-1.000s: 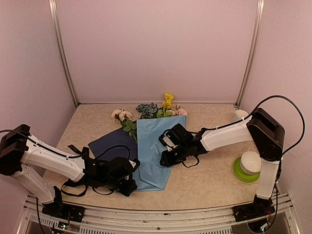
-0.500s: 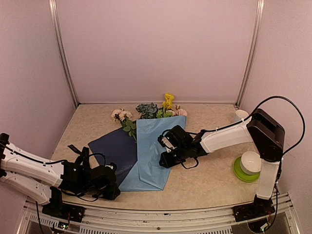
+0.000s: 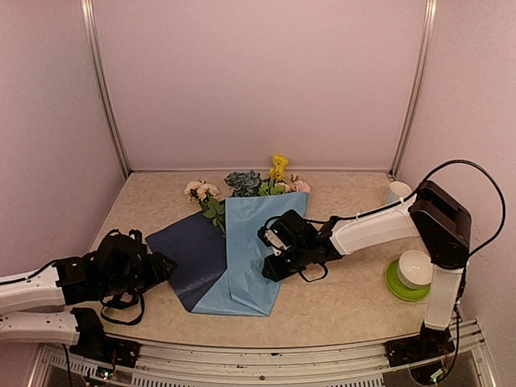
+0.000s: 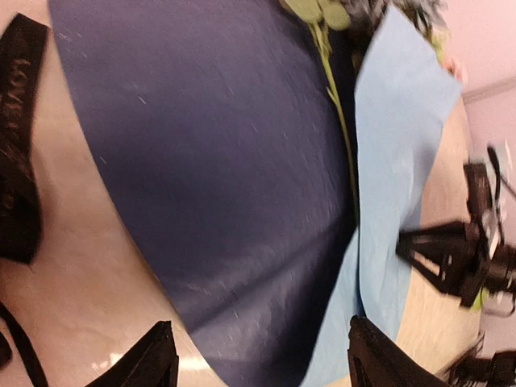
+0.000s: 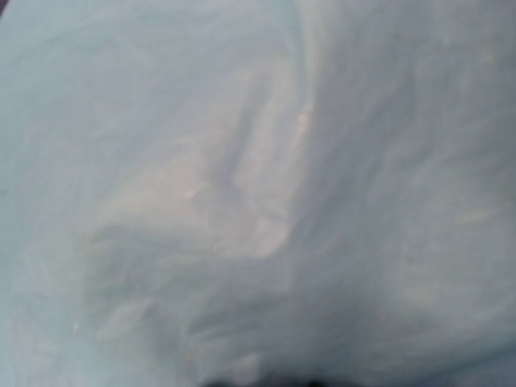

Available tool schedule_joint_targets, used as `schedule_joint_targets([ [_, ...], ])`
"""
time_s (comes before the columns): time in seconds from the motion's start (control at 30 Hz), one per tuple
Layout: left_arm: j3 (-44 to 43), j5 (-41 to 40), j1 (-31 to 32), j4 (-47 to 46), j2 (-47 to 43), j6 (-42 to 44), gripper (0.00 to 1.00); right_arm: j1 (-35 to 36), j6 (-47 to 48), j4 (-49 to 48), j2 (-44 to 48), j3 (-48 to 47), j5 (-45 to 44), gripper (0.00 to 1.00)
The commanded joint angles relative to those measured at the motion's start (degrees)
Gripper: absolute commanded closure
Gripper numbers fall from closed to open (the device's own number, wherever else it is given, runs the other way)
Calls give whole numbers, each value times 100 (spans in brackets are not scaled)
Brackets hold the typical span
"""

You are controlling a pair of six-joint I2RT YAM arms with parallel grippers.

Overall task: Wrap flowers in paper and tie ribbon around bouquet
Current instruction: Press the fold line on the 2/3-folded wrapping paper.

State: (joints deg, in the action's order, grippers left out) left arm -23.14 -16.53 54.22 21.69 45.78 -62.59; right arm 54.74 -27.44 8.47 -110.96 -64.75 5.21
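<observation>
The left gripper (image 4: 260,339) has released the paper (image 3: 242,242) and backed off, jaws wide and empty — only the right gripper (image 3: 272,256) rests on the fold, its grip unclear.

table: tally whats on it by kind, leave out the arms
paper sheet: 1
flower bunch: 1
ribbon: 1
bowl: 1
plate: 1
cup: 1
total: 6

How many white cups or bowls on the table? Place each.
2. White bowl on the green plate; white cup beyond the right arm. Others may be hidden.
</observation>
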Motion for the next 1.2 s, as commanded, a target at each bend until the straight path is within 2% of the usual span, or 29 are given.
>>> schedule_joint_targets([
  [0.0, 499, 891, -1376, -594, -170, 649, 29, 138, 86, 682, 83, 43, 103, 73],
  [0.13, 445, 1529, -2293, -930, 603, 1213, 29, 135, 81, 721, 140, -13, 109, 73],
  [0.2, 313, 1849, -2444, -1107, 1006, 1282, 29, 135, 81, 759, 136, -48, 114, 73],
  [0.33, 511, 2062, -2112, -1222, 992, 699, 28, 138, 81, 799, 48, -116, 132, 73],
  [0.47, 1283, 2158, -1642, -2287, 566, -494, 28, 140, 85, 802, 3, -194, 175, 73],
  [0.77, 1093, 2151, -1713, -2848, 1656, -222, 29, 148, 64, 713, -27, -94, 294, 73],
  [0.9, 1172, 2176, -1831, -3120, 1676, -212, 39, 150, 43, 685, 13, -98, 308, 73],
  [1.07, 1402, 1410, -1813, -3311, 1104, -228, 60, 144, 74, 605, 43, -111, 437, 72],
  [1.17, 1497, 1602, -1865, -3919, 1034, 114, 77, 164, 81, 747, -36, -192, 417, 72],
])
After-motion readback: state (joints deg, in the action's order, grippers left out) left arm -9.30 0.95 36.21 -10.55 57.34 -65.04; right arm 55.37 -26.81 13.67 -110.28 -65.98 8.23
